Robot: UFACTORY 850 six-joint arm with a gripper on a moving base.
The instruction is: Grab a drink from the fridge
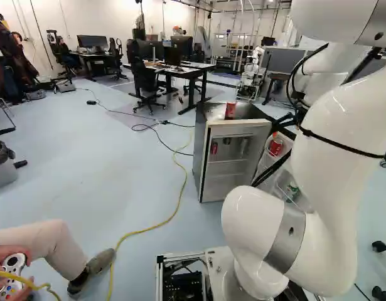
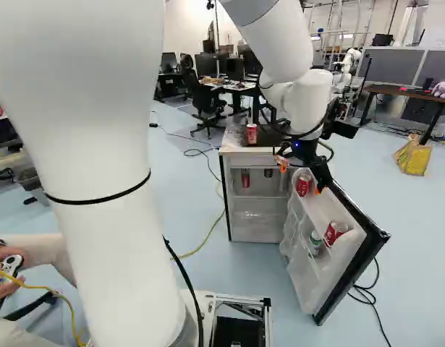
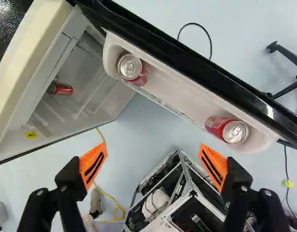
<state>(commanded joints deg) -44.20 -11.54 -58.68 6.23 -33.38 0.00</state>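
Open fridge (image 1: 227, 179) w/ cans (image 1: 275, 146), desks (image 1: 190, 73) behind, yel cable (image 1: 145, 231) on flr, wht arm (image 1: 334, 125)

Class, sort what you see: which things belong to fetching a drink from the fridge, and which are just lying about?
For the job:
- gripper
- fridge
- open door
- two red cans in its rack
- red can inside

Lying about:
- yellow cable
- yellow bag
- purple soft toy
- office chair

Can (image 2: 252, 133) sits atop fridge (image 2: 240, 160); two cans (image 3: 132, 70) in door rack (image 3: 171, 99). Another can (image 2: 245, 178) inside, probably on shelf (image 2: 260, 196).
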